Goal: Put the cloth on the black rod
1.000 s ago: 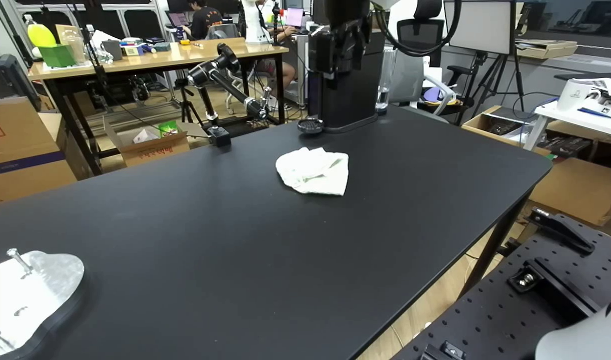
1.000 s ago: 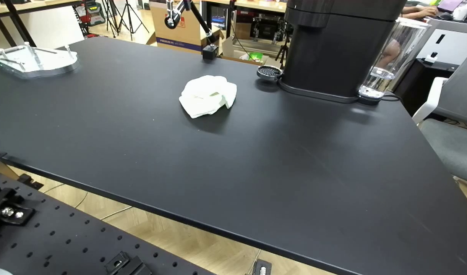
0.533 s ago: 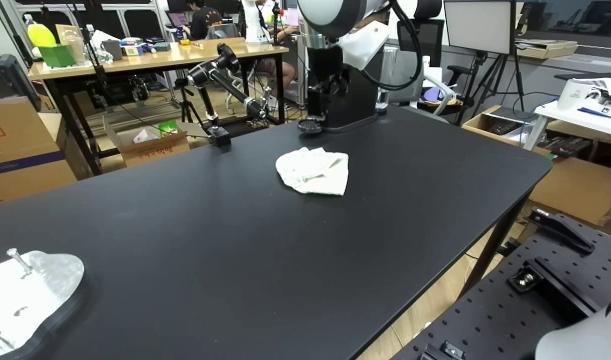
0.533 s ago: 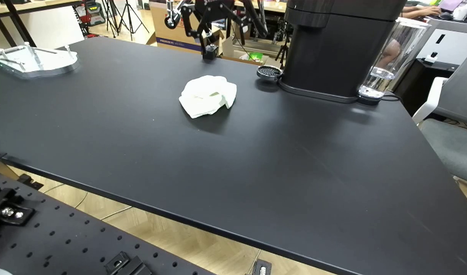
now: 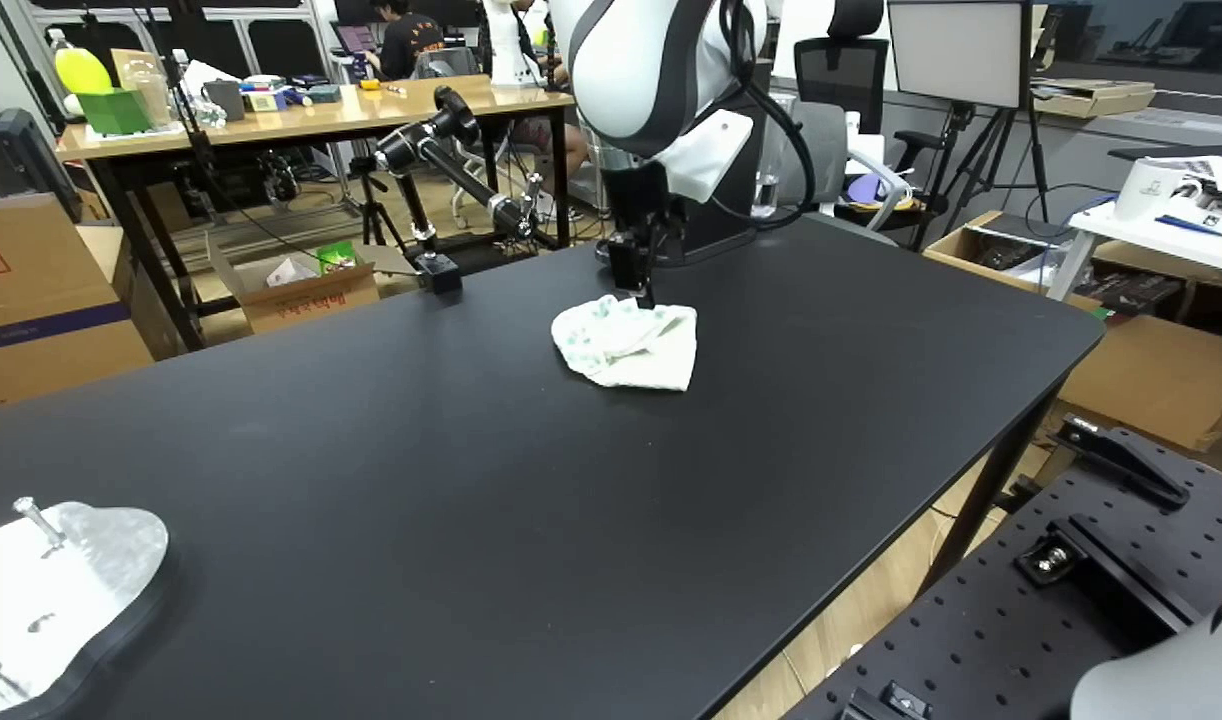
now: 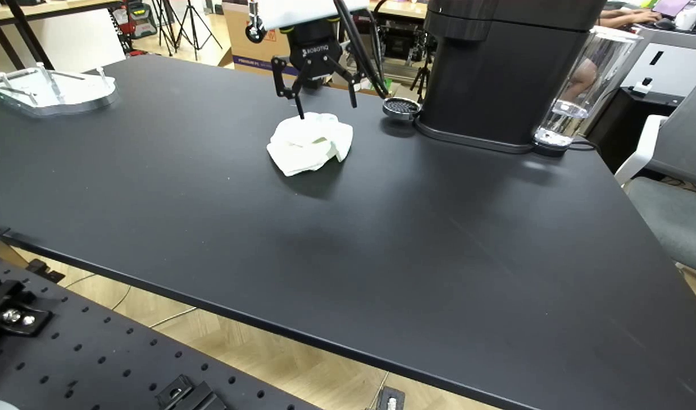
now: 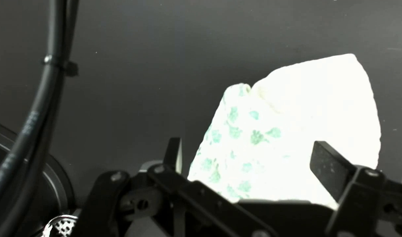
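A crumpled white cloth [image 5: 626,345] with a green print lies on the black table; it also shows in an exterior view [image 6: 309,147] and the wrist view [image 7: 286,131]. My gripper [image 6: 328,112] is open and points down over the cloth's far edge. One finger overlaps the cloth there; I cannot tell if it touches. In the wrist view, the open gripper [image 7: 247,143] has the cloth's printed part between its fingers, one finger just outside its edge. A black jointed rod [image 5: 461,175] stands on a block at the table's far edge; the arm partly hides it in an exterior view.
A black machine [image 6: 496,74] with a round metal tray [image 6: 401,108] and a clear water tank [image 6: 564,97] stands beside the gripper. A clear plate with bolts [image 5: 91,560] lies at the table's other end. A perforated black board [image 6: 97,353] adjoins the near edge.
The gripper has come down from above, past the machine and its tray, to the cloth's far edge, with fingers open. The cloth has not moved.
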`<state>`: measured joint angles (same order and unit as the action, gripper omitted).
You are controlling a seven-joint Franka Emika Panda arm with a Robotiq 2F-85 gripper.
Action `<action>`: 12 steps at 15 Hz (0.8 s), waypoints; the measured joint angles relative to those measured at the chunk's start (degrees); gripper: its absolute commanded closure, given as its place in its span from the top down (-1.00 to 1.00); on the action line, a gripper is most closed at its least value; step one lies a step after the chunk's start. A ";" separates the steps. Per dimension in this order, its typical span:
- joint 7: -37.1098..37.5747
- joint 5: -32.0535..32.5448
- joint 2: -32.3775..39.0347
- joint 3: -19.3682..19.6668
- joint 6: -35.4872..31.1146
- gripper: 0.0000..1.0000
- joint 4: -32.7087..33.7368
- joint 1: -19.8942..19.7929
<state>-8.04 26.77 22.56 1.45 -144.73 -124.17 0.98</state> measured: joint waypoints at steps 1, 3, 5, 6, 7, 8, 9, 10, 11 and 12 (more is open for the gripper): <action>-0.03 0.00 0.69 0.01 0.77 1.00 0.40 0.20; -0.47 0.00 1.74 0.03 2.84 1.00 1.11 0.44; -1.81 0.03 2.43 0.04 6.22 1.00 1.73 0.52; -2.39 0.13 2.72 0.07 7.78 1.00 1.99 0.53; -2.75 0.29 2.93 0.12 9.11 1.00 2.19 0.53; -3.03 0.38 3.13 0.20 10.31 1.00 2.45 0.56; -3.24 0.39 3.31 0.28 11.21 1.00 2.72 0.60; -3.34 0.39 3.51 0.30 12.03 1.00 3.01 0.61; -3.36 0.39 3.73 0.30 12.79 1.00 3.34 0.66; -3.37 0.39 3.92 0.30 13.27 1.00 3.58 0.76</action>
<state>-11.40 27.16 26.48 1.75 -131.47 -120.59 1.74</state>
